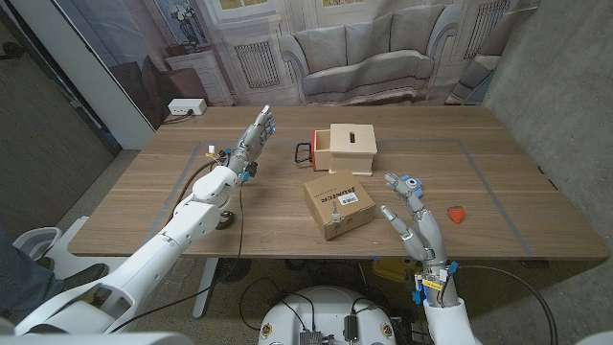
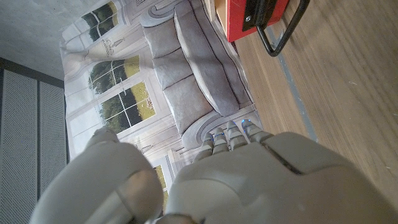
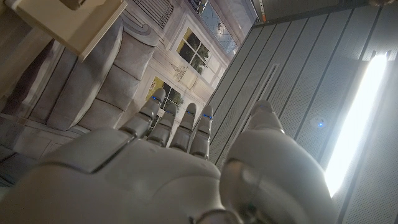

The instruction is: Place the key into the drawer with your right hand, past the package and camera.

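Observation:
A small red object (image 1: 458,214), seemingly a toy strawberry, lies on the table at the right. My right hand (image 1: 412,213) stands just left of it, fingers spread and holding nothing; its palm (image 3: 155,174) shows in the right wrist view. A cardboard package (image 1: 339,203) with a label sits at the table's middle. Behind it stands a pale wooden drawer box (image 1: 351,148) (image 3: 68,22), its red drawer front (image 1: 314,156) (image 2: 252,15) carrying a black handle (image 1: 304,154) (image 2: 281,38). My left hand (image 1: 255,137) (image 2: 249,180) is raised left of the drawer, fingers straight and empty.
A wooden table (image 1: 517,172) bears grey tape lines. A black cable (image 1: 236,206) runs over the table beside my left forearm. A white power strip (image 1: 185,107) lies behind the far left corner. A printed sofa backdrop (image 1: 364,53) hangs behind.

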### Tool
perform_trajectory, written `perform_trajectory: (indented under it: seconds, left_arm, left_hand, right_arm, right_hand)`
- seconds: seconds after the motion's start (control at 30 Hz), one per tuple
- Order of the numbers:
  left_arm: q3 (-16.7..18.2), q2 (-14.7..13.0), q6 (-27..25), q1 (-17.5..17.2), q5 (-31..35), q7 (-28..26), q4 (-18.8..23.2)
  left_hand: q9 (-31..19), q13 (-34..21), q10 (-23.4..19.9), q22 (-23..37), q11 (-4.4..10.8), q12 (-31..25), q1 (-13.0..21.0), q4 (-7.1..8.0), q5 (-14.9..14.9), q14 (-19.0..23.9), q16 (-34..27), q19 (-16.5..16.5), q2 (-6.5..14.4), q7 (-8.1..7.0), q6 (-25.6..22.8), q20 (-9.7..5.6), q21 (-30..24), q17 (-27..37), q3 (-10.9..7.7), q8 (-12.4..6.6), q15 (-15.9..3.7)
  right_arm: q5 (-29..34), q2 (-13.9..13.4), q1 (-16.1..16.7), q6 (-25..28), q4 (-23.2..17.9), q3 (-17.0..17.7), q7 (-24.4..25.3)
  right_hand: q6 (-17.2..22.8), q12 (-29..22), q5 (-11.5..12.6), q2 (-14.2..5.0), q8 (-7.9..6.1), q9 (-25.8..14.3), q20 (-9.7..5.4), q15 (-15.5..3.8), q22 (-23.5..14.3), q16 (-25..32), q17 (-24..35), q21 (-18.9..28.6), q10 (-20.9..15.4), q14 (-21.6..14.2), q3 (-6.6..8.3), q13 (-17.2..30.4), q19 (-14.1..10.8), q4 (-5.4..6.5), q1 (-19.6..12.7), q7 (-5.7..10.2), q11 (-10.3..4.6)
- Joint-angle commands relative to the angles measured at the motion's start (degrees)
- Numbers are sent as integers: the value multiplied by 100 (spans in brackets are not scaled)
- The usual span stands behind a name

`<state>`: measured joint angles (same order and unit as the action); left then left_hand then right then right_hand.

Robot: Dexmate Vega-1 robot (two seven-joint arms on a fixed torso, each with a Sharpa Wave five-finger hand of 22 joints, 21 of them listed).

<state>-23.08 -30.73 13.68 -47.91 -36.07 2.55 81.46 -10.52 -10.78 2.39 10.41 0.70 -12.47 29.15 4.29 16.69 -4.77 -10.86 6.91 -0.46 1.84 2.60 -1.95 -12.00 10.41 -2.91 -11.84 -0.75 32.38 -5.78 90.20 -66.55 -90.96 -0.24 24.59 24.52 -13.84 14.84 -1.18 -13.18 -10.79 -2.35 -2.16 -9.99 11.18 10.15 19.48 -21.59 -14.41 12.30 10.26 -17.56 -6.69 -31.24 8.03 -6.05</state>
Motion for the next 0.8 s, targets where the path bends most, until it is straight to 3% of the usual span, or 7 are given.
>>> perform_trajectory:
  seconds: [0.03,0.5,0.8]
  left_arm:
    - [-6,-64,-45,-14,62,-31,139]
    - [-36,-91,-116,-10,135,-109,244]
    - [-48,-61,-81,-26,158,-137,237]
  left_hand:
    - [-33,-14,-7,13,14,26,41,0,-16,14,-13,12,17,2,-36,-102,12,15,39,2,17]
    - [-33,-14,-6,14,4,33,47,2,-19,17,-10,13,22,-1,-40,-95,13,16,55,8,20]
    - [-33,-14,-16,14,20,33,50,3,-21,16,-8,20,25,4,-49,-89,16,16,64,9,22]
  right_arm:
    - [1566,163,202,343,-342,267,1261]
    - [2483,-1046,231,1707,-735,-587,3241]
    - [2483,-2019,258,2965,-1151,-1254,3816]
  right_hand:
    - [29,-35,30,-18,-9,-29,-407,-309,-31,12,8,-23,-95,-76,22,12,-81,-54,-86,63,-27]
    - [286,-29,95,-61,-40,-34,-507,-486,-32,11,1,-54,-230,-275,155,9,-249,-223,-459,268,-205]
    - [365,-20,135,-41,-41,-41,-562,-568,-29,-2,-2,-78,-273,-330,211,10,-305,-293,-659,351,-271]
